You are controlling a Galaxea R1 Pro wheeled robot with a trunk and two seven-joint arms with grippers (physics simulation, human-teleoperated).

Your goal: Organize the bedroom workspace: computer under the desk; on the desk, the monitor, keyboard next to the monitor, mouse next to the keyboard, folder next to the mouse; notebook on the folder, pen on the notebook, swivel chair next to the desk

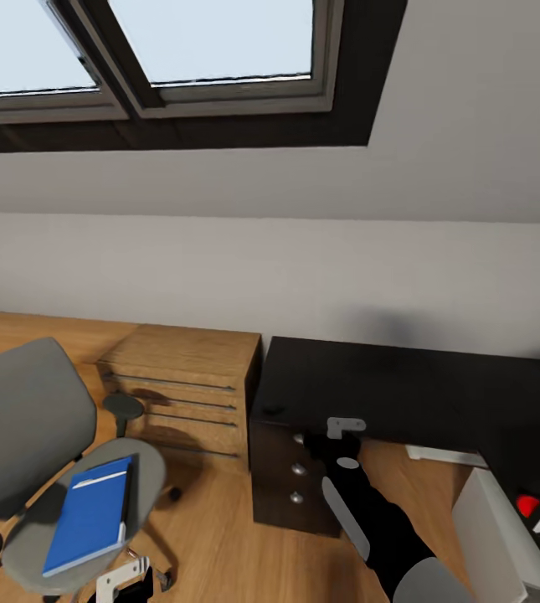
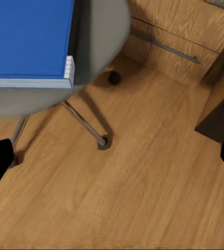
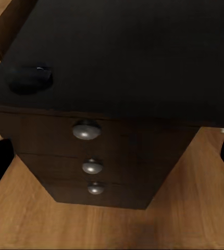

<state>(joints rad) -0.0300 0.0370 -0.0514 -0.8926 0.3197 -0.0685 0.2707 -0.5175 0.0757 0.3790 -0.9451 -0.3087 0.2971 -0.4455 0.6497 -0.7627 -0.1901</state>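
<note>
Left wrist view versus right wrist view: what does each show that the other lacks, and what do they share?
Left wrist view: the blue folder lying on the swivel chair seat, and the wooden drawer chest. Right wrist view: the mouse on a black top above the three-knob drawer cabinet. Both share the wood plank floor.

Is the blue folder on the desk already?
No, the folder lies flat on the grey seat of the chair, left of the desk.
</note>
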